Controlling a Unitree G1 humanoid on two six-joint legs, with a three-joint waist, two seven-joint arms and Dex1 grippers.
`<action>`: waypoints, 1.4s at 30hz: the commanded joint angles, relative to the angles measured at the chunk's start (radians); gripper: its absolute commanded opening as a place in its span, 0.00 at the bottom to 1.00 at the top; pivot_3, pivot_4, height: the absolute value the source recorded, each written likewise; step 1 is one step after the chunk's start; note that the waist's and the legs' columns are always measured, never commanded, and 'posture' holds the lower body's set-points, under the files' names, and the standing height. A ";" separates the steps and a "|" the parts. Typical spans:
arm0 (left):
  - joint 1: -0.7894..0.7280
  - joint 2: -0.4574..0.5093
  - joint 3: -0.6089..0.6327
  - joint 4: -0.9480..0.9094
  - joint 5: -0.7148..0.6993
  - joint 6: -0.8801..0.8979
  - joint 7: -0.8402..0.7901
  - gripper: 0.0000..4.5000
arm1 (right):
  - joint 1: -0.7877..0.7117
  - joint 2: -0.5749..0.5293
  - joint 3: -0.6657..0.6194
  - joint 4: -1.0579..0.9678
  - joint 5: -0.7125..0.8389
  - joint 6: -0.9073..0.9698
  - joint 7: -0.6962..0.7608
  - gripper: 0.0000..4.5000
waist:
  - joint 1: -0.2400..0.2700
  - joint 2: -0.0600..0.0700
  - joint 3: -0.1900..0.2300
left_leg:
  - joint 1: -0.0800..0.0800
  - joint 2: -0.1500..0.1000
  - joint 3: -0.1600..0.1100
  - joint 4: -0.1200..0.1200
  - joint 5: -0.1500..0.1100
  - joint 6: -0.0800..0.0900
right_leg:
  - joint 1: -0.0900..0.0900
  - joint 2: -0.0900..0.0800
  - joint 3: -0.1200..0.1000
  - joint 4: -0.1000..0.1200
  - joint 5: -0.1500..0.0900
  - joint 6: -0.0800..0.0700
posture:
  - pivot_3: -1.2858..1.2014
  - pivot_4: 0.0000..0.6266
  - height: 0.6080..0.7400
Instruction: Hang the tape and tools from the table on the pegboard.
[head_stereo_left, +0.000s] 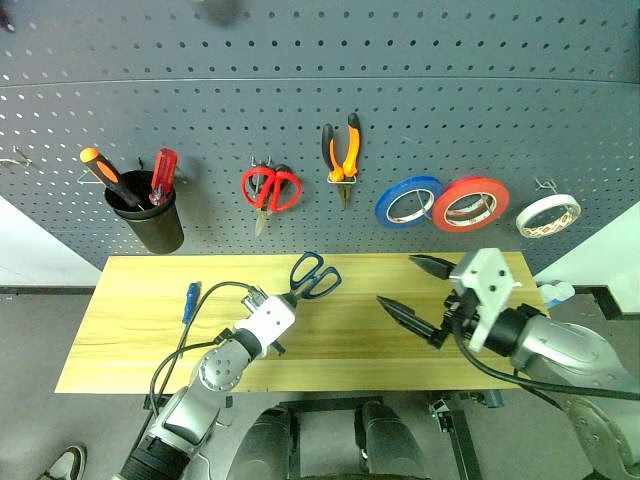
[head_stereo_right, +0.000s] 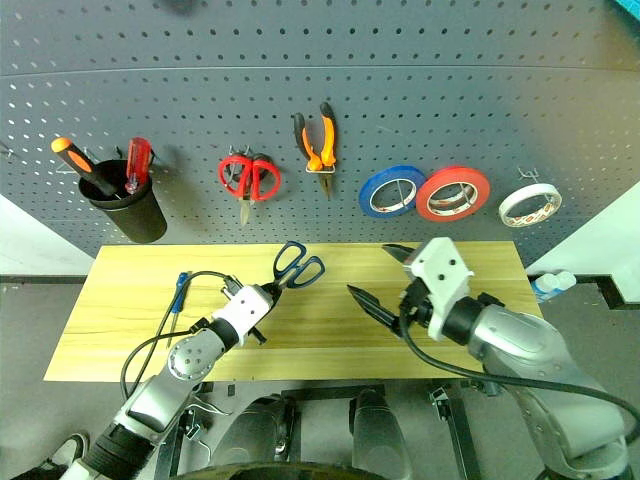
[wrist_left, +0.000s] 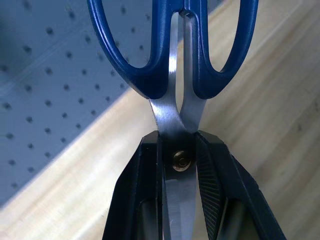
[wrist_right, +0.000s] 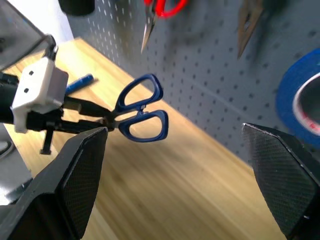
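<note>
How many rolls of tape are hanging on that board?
3, side by side on the pegboard: a blue roll, the red-orange roll beside it, and a white roll farthest right.

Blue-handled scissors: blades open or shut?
Shut. The scissors have both blades pressed together between the left tool's fingers, handle loops nearly touching.

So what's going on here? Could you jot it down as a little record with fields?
Left gripper: shut on the blue-handled scissors, gripping at the pivot, handles toward the pegboard
Right gripper: open, holding nothing
On the pegboard: pliers, red tape
On the table: blue screwdriver
</note>
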 joint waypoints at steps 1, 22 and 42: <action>-0.010 -0.006 0.025 0.000 0.026 -0.119 0.011 0.14 | 0.034 -0.015 -0.096 -0.050 0.054 -0.057 0.047 1.00 | 0.000 0.000 -0.001 | 0.000 0.000 0.000 0.000 0.000 0.000 | 0.000 0.000 0.000 0.000 0.000 0.000 | 0.50 0.21 0.88; 0.089 -0.081 0.245 -0.138 0.062 -0.530 0.174 0.14 | 0.011 -0.048 -0.048 0.056 0.004 -0.139 0.091 1.00 | 0.002 0.007 -0.036 | 0.003 0.000 0.002 0.002 0.000 0.000 | 0.002 0.001 0.001 0.003 0.000 0.000 | 0.51 0.17 0.88; 0.025 -0.227 0.274 -0.111 0.009 -0.313 0.163 0.14 | -0.015 -0.066 -0.046 0.100 -0.008 -0.160 0.128 1.00 | 0.003 0.007 -0.047 | 0.004 0.000 0.001 0.014 -0.001 0.002 | 0.009 0.003 0.000 0.005 0.003 0.003 | 0.51 0.16 0.88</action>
